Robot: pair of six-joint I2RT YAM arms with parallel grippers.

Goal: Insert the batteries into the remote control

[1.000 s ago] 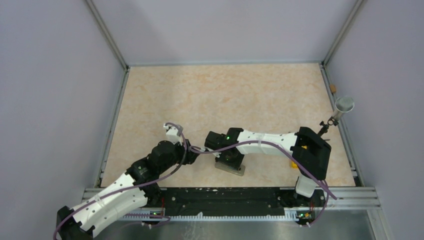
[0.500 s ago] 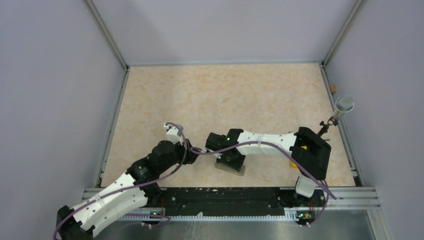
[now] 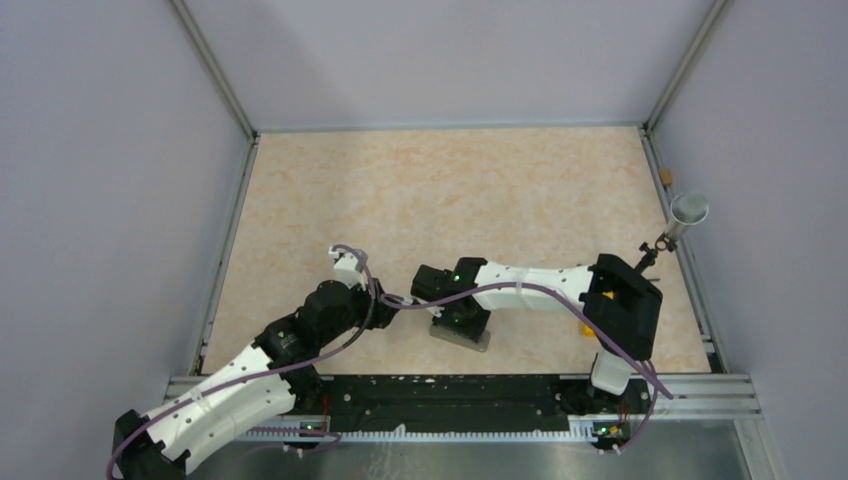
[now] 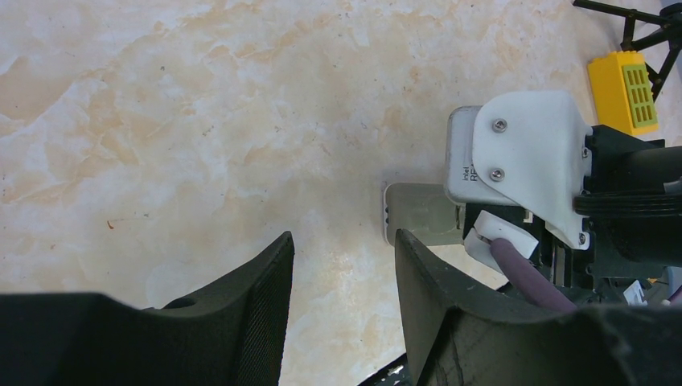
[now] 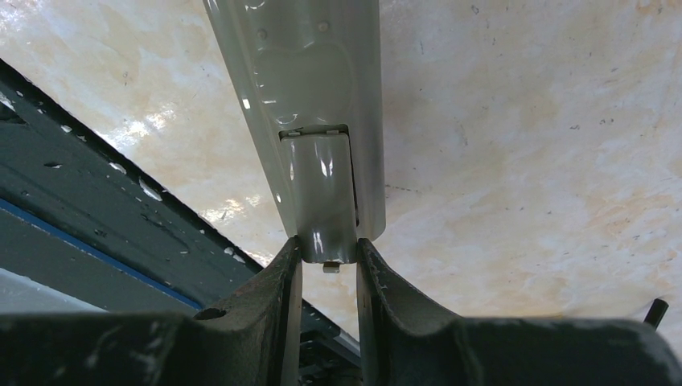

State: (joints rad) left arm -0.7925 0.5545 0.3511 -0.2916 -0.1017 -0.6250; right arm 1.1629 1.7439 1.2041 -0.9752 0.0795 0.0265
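The remote control (image 5: 297, 64) lies grey back up on the marbled table, near its front edge (image 3: 464, 339). My right gripper (image 5: 328, 245) is shut on the narrow battery cover (image 5: 322, 193) at the remote's near end, one finger pressed on each side of it. A small tab pokes out below the cover between the fingers. To the left, my left gripper (image 4: 343, 241) hovers open over bare table with nothing between its fingers. Only one end of the remote (image 4: 418, 213) peeks out past its right finger. The batteries are out of view.
A yellow block (image 4: 623, 90) lies on the table under the right arm, next to a black stand. That stand carries a grey cup (image 3: 688, 210) at the right wall. A black rail (image 3: 450, 400) runs along the near edge, close to the remote. Walls close in three sides.
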